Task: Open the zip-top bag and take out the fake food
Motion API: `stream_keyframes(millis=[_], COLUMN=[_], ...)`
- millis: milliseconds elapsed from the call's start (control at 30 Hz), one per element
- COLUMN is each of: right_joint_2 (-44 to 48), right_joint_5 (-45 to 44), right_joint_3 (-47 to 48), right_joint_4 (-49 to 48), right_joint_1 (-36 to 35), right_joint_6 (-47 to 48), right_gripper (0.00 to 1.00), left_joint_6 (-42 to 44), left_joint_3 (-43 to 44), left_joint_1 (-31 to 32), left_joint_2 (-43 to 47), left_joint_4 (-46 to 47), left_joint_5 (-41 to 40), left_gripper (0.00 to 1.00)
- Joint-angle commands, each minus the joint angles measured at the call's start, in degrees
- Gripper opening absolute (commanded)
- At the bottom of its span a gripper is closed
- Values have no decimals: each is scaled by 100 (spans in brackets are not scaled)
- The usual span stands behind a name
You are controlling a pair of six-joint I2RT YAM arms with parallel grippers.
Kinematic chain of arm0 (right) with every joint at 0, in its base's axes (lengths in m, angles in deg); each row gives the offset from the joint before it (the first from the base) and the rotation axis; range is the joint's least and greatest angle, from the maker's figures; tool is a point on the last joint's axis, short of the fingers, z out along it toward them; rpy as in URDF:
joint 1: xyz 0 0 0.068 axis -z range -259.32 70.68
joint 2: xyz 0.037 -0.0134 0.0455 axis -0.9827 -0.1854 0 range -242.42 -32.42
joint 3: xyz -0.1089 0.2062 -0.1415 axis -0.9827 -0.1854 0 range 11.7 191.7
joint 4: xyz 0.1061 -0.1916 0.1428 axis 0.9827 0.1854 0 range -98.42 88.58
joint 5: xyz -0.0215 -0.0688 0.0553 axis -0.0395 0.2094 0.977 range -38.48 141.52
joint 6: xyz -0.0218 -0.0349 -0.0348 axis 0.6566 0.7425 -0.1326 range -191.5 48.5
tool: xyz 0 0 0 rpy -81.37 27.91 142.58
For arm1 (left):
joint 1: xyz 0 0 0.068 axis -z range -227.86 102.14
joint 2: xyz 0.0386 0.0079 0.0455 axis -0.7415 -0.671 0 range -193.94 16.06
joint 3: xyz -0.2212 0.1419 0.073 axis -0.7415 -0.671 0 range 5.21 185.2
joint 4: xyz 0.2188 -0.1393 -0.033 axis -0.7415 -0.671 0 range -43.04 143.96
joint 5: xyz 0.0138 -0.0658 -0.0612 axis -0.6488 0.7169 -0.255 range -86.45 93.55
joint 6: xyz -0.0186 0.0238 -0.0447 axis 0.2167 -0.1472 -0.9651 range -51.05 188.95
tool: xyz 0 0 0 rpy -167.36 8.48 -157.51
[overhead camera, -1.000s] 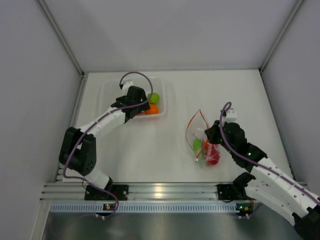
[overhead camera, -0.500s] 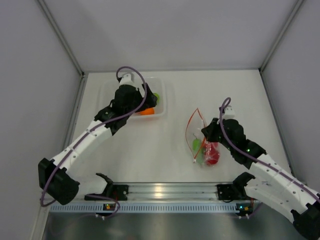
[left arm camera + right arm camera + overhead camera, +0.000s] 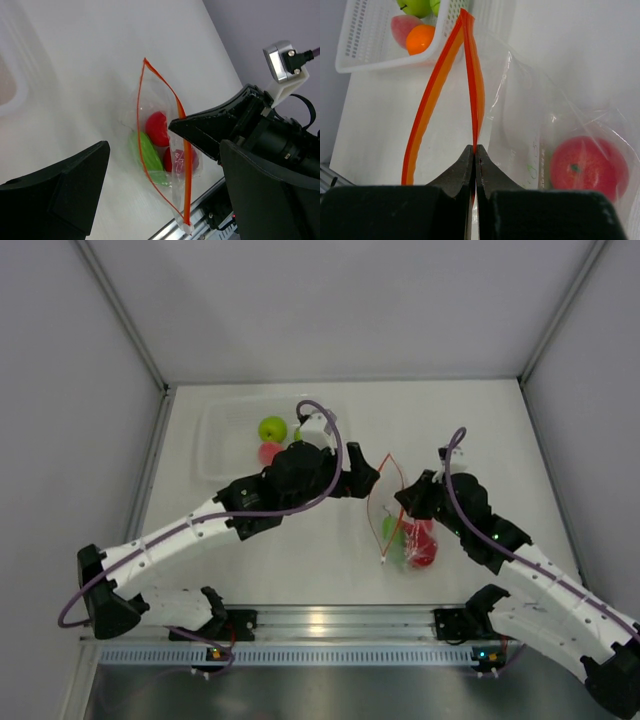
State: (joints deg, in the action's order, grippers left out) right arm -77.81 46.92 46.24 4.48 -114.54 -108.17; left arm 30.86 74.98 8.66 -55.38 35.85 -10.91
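The zip-top bag (image 3: 398,525) lies at the right of the table, its orange-red mouth (image 3: 162,97) gaping. Inside it are red fake fruits (image 3: 156,127) and a green one (image 3: 147,155). One red fruit shows in the right wrist view (image 3: 582,167). My right gripper (image 3: 475,149) is shut on one side of the zipper strip (image 3: 479,95) and holds it up; it also shows in the top view (image 3: 405,502). My left gripper (image 3: 364,481) is wide open and empty, just left of the bag's mouth, its fingers (image 3: 60,195) either side of it in the left wrist view.
A white rigid tub (image 3: 222,430) stands at the back left and holds a green fruit (image 3: 272,428) and a pink one (image 3: 268,452). The right wrist view shows it (image 3: 365,55) with an orange fruit (image 3: 419,39) too. The rail (image 3: 320,625) runs along the near edge.
My left arm has swung from over the tub rightward to the bag's mouth, uncovering the fruits in the tub. My right gripper has kept its hold on the strip, shifting slightly left.
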Motion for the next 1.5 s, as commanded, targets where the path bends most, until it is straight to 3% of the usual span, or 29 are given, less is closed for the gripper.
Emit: stream_keyframes(millis=[0, 167, 533, 633, 767, 967, 1100, 1467], right_joint_2=[39, -14, 47, 47, 117, 249, 372, 759], right_joint_5=[38, 82, 258, 302, 241, 65, -286, -1191], right_joint_3=[412, 448, 360, 334, 290, 263, 421, 588], right_joint_4=[-447, -508, -746, -781, -737, -588, -79, 1538], right_joint_1=[-108, -116, -116, -108, -108, -108, -108, 112], right_joint_6=[-60, -51, -306, -359, -368, -324, -26, 818], right_gripper=[0, 0, 0, 0, 0, 0, 0, 0], left_joint_6=[-76, -138, -138, -103, -129, -120, -199, -630], left_joint_3=[273, 317, 186, 194, 273, 519, 799, 1099], left_joint_1=[403, 782, 862, 862, 888, 932, 932, 985], left_joint_2=[-238, -520, -661, -757, -1003, -1442, -1996, -3173], left_joint_4=[176, 211, 238, 238, 238, 229, 229, 229], left_joint_5=[-277, -400, -575, -506, -303, -365, -619, -664], left_gripper=[96, 93, 84, 79, 63, 51, 45, 39])
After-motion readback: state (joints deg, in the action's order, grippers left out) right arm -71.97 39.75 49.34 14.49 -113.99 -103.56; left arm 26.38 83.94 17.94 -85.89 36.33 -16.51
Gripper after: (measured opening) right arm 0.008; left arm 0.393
